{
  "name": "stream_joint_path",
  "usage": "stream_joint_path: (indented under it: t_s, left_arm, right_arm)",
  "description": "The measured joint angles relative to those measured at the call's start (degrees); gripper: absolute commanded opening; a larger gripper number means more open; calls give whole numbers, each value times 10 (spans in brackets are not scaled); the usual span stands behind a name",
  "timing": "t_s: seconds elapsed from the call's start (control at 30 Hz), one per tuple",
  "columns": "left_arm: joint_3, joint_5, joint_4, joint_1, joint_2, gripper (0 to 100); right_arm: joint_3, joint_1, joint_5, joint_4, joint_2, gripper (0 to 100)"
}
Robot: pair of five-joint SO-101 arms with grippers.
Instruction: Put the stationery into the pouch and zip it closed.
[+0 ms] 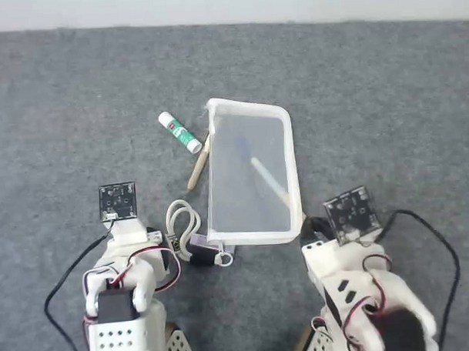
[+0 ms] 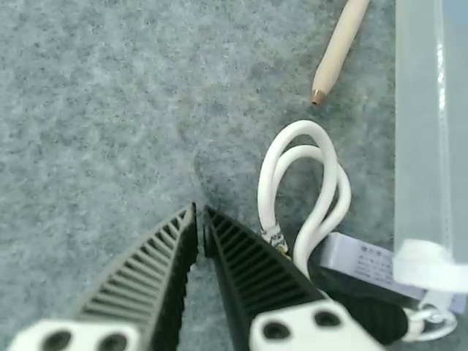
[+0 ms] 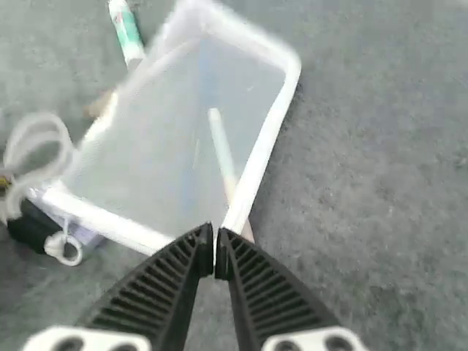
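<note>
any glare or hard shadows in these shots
High view: soft, even light; the glue stick and pouch cast barely any shadow. Left wrist view: a bright streak of glare runs down the pouch's clear wall, and a soft shadow lies on the carpet beside the white cable loop. Right wrist view: no strong glare on the pouch.

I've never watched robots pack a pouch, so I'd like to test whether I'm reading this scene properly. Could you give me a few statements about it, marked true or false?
1. The glue stick lies on the table outside the pouch. True.
2. The pencil is inside the pouch. False: it lies on the table along the pouch's edge.
3. A looped white cable lies near a corner of the pouch. True.
4. The left arm's fingers are spread wide open. False: they are shut, tips almost touching.
5. A pale pen-like stick is inside the pouch. True.
</note>
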Motion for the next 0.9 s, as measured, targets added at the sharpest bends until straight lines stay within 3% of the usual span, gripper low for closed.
stream_joint_path:
  t_s: [0.27,0.67,0.9]
  left_arm:
    - [0,0,0,0,0,11]
    - [0,0,0,0,0,11]
    - [0,0,0,-3,0,11]
  right_arm:
    - [-129,-39,-91,0,241,6]
    - [-136,-213,-192,-14,520,6]
    - [-136,-259,-219,-87,658,6]
